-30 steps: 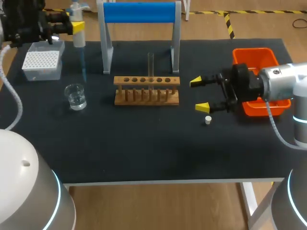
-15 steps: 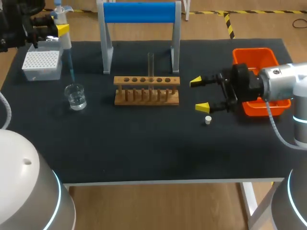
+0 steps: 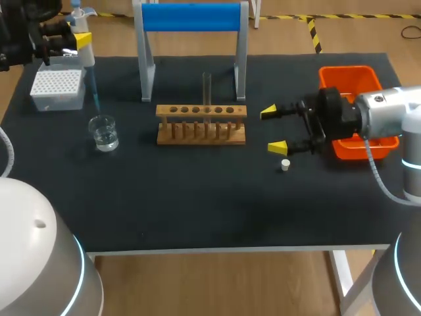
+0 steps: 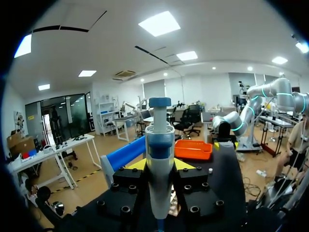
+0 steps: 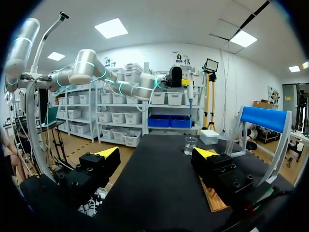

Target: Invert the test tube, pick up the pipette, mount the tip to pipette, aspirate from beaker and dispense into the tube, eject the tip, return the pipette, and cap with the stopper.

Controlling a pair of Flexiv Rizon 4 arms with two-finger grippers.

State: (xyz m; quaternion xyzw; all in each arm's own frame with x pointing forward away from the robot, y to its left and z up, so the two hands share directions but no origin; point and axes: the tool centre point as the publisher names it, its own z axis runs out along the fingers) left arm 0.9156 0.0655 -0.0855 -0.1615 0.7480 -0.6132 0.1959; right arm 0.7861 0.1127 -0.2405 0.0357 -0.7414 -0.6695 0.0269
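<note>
Where the tabletop (image 3: pixel 197 197) reaches its far left corner, the head view shows the left gripper (image 3: pixel 77 41) clenched on the pipette (image 3: pixel 84 46), held upright above the surface. Its mounted tip (image 3: pixel 95 92) hangs down past the white tip box (image 3: pixel 58 89) and ends just above the beaker (image 3: pixel 104 133) of clear liquid near the left edge. At the middle sits the wooden rack (image 3: pixel 201 125), with the test tube (image 3: pixel 206 89) upright in one of its holes. Behind the rack, by the far edge, is the blue stand (image 3: pixel 191 16). The right gripper (image 3: pixel 273 130) hovers right of the rack, fingers spread and holding nothing. The white stopper (image 3: pixel 285 164) lies on the tabletop just beside its nearer fingertip. The orange bin (image 3: pixel 348 76) sits by the right edge, partly under that arm.

In the left wrist view the pipette rises between the two yellow tips, both against its body, with the blue stand and orange bin beyond.

In the right wrist view the fingers stand wide apart with only bare tabletop between them. Ahead are the beaker and tip box, with the pipette held above the beaker. The rack's edge lies beside one finger.
</note>
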